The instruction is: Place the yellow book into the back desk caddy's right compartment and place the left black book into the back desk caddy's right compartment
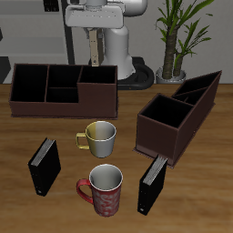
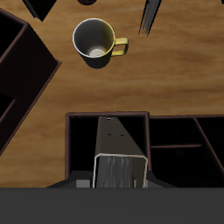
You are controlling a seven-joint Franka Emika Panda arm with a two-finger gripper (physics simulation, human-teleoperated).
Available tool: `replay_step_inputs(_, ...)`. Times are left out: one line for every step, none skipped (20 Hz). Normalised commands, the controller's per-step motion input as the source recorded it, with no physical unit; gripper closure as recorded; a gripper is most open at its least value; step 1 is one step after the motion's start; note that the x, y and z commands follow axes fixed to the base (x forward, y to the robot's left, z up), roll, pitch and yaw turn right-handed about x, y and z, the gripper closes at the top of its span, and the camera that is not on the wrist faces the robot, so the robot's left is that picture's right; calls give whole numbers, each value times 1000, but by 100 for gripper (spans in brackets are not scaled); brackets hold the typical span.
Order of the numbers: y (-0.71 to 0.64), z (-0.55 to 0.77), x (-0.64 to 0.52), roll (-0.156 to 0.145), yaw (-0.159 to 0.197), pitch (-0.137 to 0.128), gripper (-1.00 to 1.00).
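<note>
Wrist view, item 1: the yellow book (image 2: pixel 115 159), a thin hardcover with a grey-tan cover, seen end-on close under the camera and standing on edge over or within the right compartment (image 2: pixel 81 144) of the back desk caddy (image 1: pixel 36 105); whether its lower edge touches the floor cannot be told. Item 2: the gripper (image 1: pixel 94 60), hanging directly above that same end section at the table's back; its fingertips show in the wrist view on either side of the book, and the jaws seem closed on it. Item 3: the left black book (image 1: pixel 153 183), upright on its edge near the table's front edge, to the left of the mugs and well apart from the back caddy. Item 4: the other black book (image 1: pixel 44 167), likewise upright, not wanted. Item 5: two mugs, a pale one with a yellow handle (image 1: pixel 98 136) and a red patterned one (image 1: pixel 105 189), standing between the black books. Handling, as judged: both books look light, rigid and smooth-covered, so a grip across the two covers near the top edge, centred along the length, should hold without tipping; a grip near one end would likely let the book swing; the compartment is wide enough for both on edge
</note>
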Motion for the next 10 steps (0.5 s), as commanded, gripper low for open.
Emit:
replay_step_inputs(34, -117, -236, 22, 25, 17, 100)
replay_step_inputs(91, -105, -283, 41, 10, 1, 100)
replay_step_inputs(146, -55, -275, 57, 44, 15, 100)
replay_step_inputs(303, 5, -595, 74, 41, -29, 100)
replay_step_inputs(140, 28, -251, 3, 35, -26, 100)
replay_step_inputs(0, 0, 0, 0, 0, 0, 100)
replay_step_inputs(178, -13, -225, 55, 54, -20, 100)
replay_step_inputs(-60, 3, -17, -11, -7, 5, 100)
replay_step_inputs(65, -106, -29, -12, 37, 5, 100)
replay_step_inputs(-109, -190, 130, -47, -36, 67, 100)
